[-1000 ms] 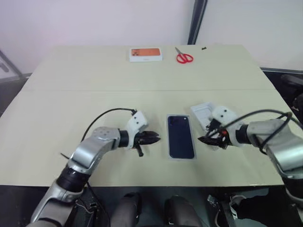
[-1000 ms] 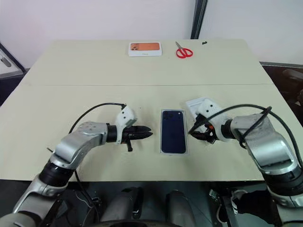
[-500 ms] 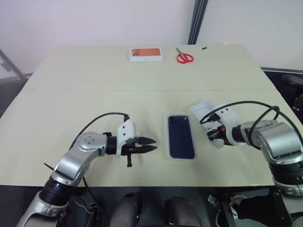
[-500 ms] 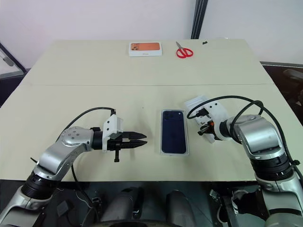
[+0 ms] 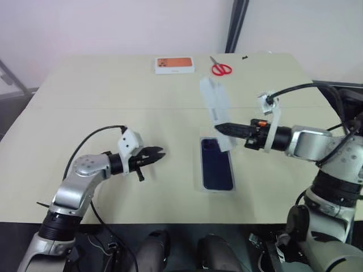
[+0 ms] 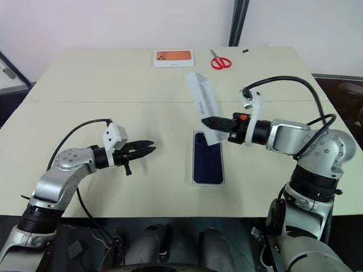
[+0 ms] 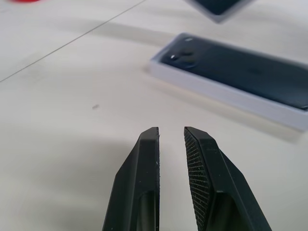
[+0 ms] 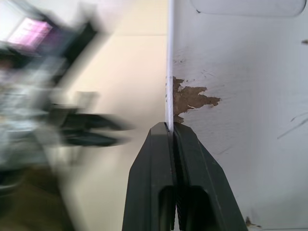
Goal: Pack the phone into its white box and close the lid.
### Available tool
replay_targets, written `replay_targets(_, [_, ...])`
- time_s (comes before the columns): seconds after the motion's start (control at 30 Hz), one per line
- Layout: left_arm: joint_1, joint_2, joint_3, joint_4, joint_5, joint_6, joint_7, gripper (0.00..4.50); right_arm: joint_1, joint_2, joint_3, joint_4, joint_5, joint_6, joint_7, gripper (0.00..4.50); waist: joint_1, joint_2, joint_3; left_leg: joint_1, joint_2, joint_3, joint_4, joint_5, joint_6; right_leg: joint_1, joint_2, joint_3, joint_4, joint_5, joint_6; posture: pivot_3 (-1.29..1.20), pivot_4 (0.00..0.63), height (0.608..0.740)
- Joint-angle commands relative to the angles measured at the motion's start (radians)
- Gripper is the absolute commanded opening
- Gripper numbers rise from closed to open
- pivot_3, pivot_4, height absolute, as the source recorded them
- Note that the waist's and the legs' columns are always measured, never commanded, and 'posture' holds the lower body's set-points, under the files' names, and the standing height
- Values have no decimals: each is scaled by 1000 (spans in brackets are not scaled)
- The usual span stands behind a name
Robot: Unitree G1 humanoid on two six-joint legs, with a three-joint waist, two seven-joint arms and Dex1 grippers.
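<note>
Phone (image 5: 217,164): dark navy, being kept face down in the white box (image 6: 208,182) on the table (image 5: 85,124), near its front edge, camera cluster at the far end; lid (image 5: 215,107): being held tilted in the air just above the box's far end, pinched by one side wall between the closed fingers of the right gripper (image 5: 222,128); left gripper (image 5: 160,153): being held low over the table, well left of the box, fingers parted by a narrow gap, nothing gripped; orange-topped box (image 5: 174,64) and red scissors (image 5: 220,69): being left at the far edge.
</note>
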Motion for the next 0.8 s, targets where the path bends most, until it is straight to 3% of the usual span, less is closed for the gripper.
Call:
replay_targets(0.03, [-48, -6, 29, 21, 26, -47, 27, 876, 160, -22, 225, -39, 659, -285, -452, 37, 1, 0, 0, 0, 0, 0, 0, 0, 0, 0, 0, 0, 0, 0, 0, 0, 150, 740])
replay_targets(0.07, [-59, -11, 26, 29, 30, -51, 32, 876, 209, -8, 289, -80, 728, -360, -523, 37, -2, -1, 0, 0, 0, 0, 1, -1, 1, 1, 0, 0, -1, 0, 0, 0, 150, 740])
replay_targets(0.17, [-88, -31, 9, 41, 47, -62, 47, 876, 330, 96, 397, -194, 739, -512, -671, 37, -23, 0, 0, -1, 0, 0, 2, -1, 2, 2, 0, 0, 0, 0, 0, 0, 150, 740])
replay_targets(0.33, [-118, -71, -33, 41, 66, -53, 46, 876, 435, 221, 451, -255, 739, -677, -973, 37, -28, 0, 0, 0, 0, 0, 2, -1, 2, 0, 1, 0, 1, 0, 1, 0, 150, 740])
replay_targets(0.43, [-124, -92, -78, 32, 81, -48, 36, 876, 431, 204, 430, -248, 739, -682, -1014, 919, -25, 0, 0, 0, 0, 0, 2, -1, 2, 0, 1, 1, 1, 0, 1, 0, 150, 740])
replay_targets(0.47, [-125, -100, -92, 29, 86, -48, 34, 876, 419, 186, 421, -245, 739, -674, -1003, 1434, -23, 0, 0, 0, 0, 0, 2, -1, 2, 0, 1, 1, 1, 0, 1, 0, 150, 740])
replay_targets(0.6, [-142, -143, -146, 21, 98, -41, 33, 876, 288, -52, 380, -187, 739, -567, -852, 3464, -22, 1, 1, 0, 0, 0, 2, -1, 2, 1, 1, 1, 1, 0, 1, 0, 150, 740])
replay_targets(0.67, [-157, -176, -173, 22, 104, -30, 41, 876, 202, -231, 378, -147, 727, -499, -776, 3464, -20, 1, 1, 0, 0, 0, 3, -1, 2, 1, 1, 1, 0, 0, 1, 0, 150, 740])
replay_targets(0.8, [-181, -238, -232, 24, 125, -20, 48, 876, 106, -464, 398, -104, 430, -413, -495, 3464, -20, 1, 1, 0, 0, 0, 2, -2, 3, 2, 1, 0, -1, 0, 1, 0, 150, 740])
